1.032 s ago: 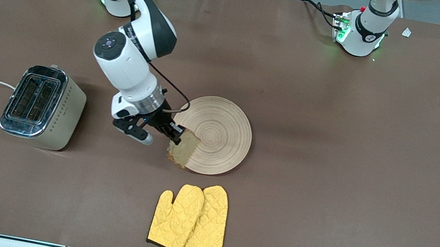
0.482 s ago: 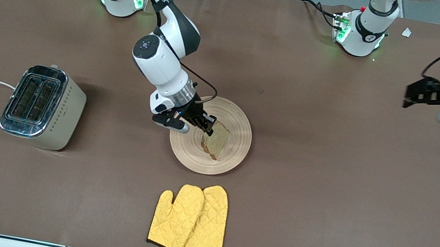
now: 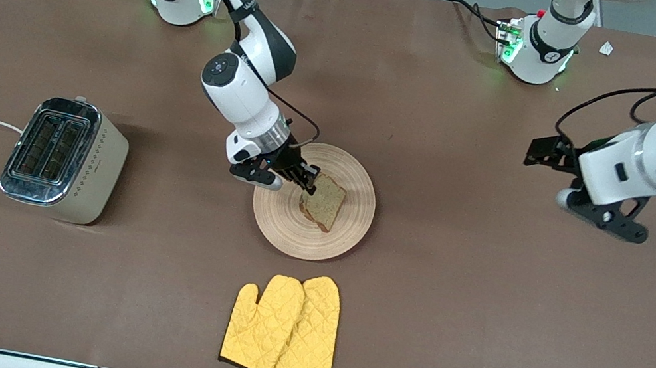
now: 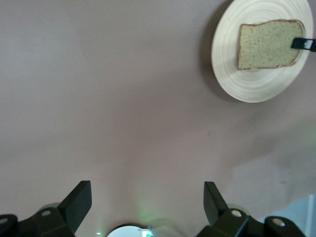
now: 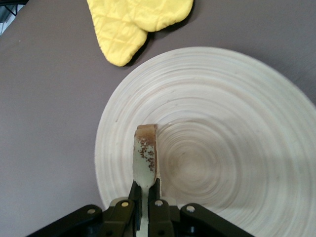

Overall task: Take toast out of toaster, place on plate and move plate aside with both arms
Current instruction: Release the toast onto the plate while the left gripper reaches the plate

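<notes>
right pincer [image 3: 307, 184] gripping toast [image 3: 322, 204], over plate [image 3: 356, 179]

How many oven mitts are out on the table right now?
2 oven mitts, lying side by side and overlapping, nearer the front camera than the plate. None hidden that I can see.

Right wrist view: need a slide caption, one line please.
Right gripper shut on the toast, held on edge over the plate, mitts alongside.
</notes>
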Controlling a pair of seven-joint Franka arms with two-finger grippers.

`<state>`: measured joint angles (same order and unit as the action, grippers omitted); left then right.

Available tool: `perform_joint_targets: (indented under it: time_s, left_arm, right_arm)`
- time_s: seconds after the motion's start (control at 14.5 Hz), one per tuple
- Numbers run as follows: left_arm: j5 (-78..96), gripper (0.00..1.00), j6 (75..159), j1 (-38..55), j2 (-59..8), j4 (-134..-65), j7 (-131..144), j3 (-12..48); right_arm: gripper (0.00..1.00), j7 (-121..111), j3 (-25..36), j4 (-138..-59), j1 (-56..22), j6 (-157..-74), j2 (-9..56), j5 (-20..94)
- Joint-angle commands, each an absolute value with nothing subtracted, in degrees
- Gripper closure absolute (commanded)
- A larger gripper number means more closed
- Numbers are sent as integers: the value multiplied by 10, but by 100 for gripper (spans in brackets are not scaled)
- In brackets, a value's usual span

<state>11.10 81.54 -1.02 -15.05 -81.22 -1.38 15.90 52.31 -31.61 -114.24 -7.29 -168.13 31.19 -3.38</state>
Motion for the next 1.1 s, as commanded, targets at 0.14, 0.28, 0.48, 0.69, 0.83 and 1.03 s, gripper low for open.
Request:
perform_joint_targets:
  time_s: [0.14, 0.28, 0.48, 0.69, 0.83, 1.03]
  left_arm:
    - [180, 0, 815, -9, -209, -802, -16, 159]
    - [201, 0, 823, -10, -229, -802, -17, 158]
    - [227, 0, 832, -7, -254, -803, -16, 159]
    - [276, 0, 856, -6, -256, -844, -17, 159]
    - [300, 0, 884, 5, -257, -873, -17, 159]
    - [336, 0, 939, 24, -262, -920, -27, 160]
  right_arm:
    - [100, 476, -329, -1201, -32, -1702, 294, -30]
    - [100, 468, -329, -1218, -20, -1702, 291, -30]
    - [97, 468, -329, -1241, -11, -1702, 280, -30]
    - [36, 464, -328, -1248, -9, -1702, 278, -31]
    - [5, 443, -328, -1256, -5, -1701, 272, -31]
    - [0, 442, -328, -1264, -4, -1700, 262, -31]
